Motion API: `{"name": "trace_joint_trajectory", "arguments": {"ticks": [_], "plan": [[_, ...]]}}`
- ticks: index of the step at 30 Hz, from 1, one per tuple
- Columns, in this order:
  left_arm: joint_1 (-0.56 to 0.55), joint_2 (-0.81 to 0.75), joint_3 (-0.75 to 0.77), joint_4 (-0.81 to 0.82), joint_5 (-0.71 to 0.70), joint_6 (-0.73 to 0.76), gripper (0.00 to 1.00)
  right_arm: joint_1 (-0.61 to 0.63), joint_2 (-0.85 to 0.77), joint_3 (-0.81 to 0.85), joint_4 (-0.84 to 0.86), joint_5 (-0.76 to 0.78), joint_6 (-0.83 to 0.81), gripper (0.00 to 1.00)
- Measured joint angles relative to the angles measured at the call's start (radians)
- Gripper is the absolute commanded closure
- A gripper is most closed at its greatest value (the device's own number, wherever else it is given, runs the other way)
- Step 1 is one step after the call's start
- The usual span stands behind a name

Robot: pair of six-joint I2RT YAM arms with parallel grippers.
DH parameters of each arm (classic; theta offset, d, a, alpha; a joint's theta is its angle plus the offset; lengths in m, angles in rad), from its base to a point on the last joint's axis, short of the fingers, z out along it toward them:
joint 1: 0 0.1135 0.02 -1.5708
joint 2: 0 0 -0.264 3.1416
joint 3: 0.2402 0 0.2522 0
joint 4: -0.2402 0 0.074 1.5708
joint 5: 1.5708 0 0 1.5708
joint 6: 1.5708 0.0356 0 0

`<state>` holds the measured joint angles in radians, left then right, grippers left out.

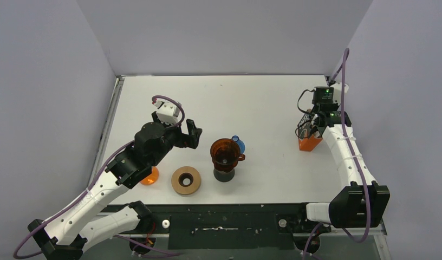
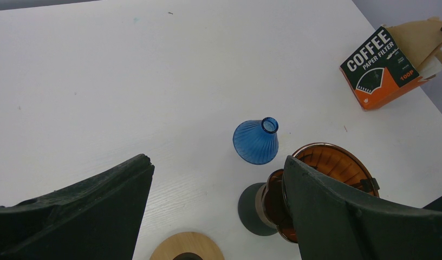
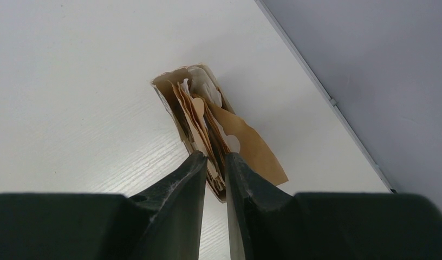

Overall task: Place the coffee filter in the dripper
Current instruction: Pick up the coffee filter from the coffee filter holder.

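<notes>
Hovering wide open and holding nothing, the left fingers sit just left of the amber dripper, which stands upright on its dark base near the middle of the table. A wooden ring lies near its front left and a blue cone just behind it. Well apart at the right edge stands the box. There the right fingers are pressed almost together on the brown edge of a coffee filter sticking out of the open top. I cannot tell whether they pinch one sheet or several. The pull looks best made slowly and in line with the box mouth, so neighbouring papers slide free and the light box is not dragged or tipped. The carry to the dripper then probably wants the filter's point hanging downward.
</notes>
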<state>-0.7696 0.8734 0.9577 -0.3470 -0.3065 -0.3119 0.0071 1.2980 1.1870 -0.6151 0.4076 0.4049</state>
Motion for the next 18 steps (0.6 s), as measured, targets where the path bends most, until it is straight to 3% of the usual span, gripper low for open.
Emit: {"name": "trace_joint_trajectory", "arguments": {"ticks": [18], "plan": [[0.000,0.000,0.000,0.000,0.000,0.000,0.12,0.000,-0.071,0.048,-0.027,-0.109,0.000,0.73]]}}
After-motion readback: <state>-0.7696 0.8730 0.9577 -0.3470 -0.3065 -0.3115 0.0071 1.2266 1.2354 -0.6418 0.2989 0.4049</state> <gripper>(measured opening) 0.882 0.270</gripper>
